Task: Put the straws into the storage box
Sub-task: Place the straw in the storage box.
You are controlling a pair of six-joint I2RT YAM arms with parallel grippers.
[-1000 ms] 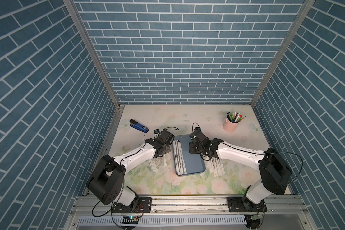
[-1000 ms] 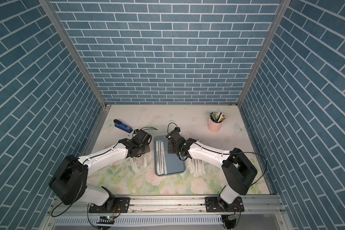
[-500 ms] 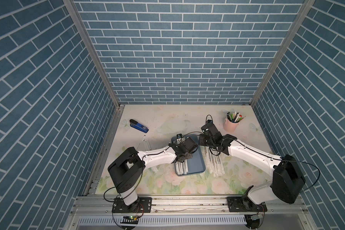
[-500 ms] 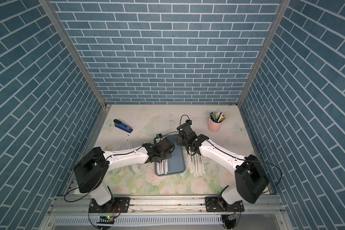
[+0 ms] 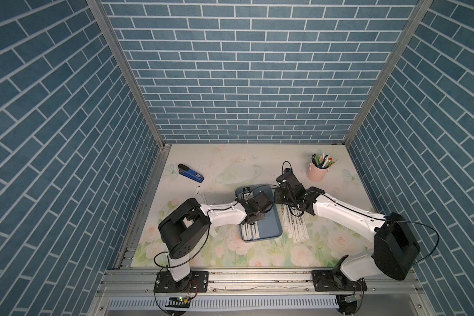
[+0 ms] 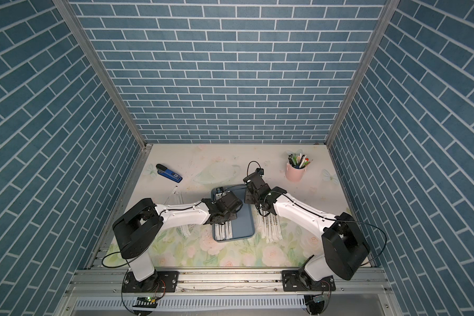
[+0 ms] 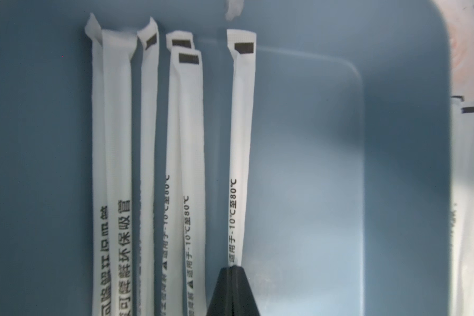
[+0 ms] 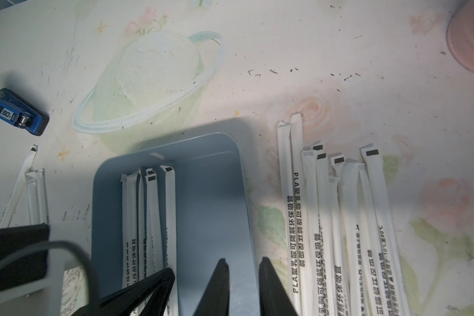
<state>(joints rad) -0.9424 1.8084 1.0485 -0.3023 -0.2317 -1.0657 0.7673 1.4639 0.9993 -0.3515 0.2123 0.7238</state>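
The storage box point(image 5: 270, 227) point(image 6: 242, 224) is a shallow blue-grey tray in the middle of the table. Several paper-wrapped straws point(image 7: 148, 136) lie side by side in its left half. My left gripper point(image 7: 232, 267) is low inside the box, shut on the rightmost straw point(image 7: 241, 136); the right wrist view also shows that gripper point(image 8: 170, 272). More straws point(image 5: 296, 224) point(image 8: 340, 219) lie in a pile on the table right of the box. My right gripper point(image 8: 243, 260) hovers over the box's right rim point(image 8: 251, 219), jaws slightly apart with nothing gripped.
A blue-and-black stapler point(image 5: 190, 173) point(image 8: 14, 112) lies at the far left. A pink cup point(image 5: 316, 172) point(image 8: 471, 46) of pens stands at the far right. A few more wrapped straws point(image 5: 200, 195) lie left of the box, partly under my left arm.
My left arm has swung from the box's left side to over it, its gripper now down among the straws. My right gripper has shifted from the box's far edge towards its right rim.
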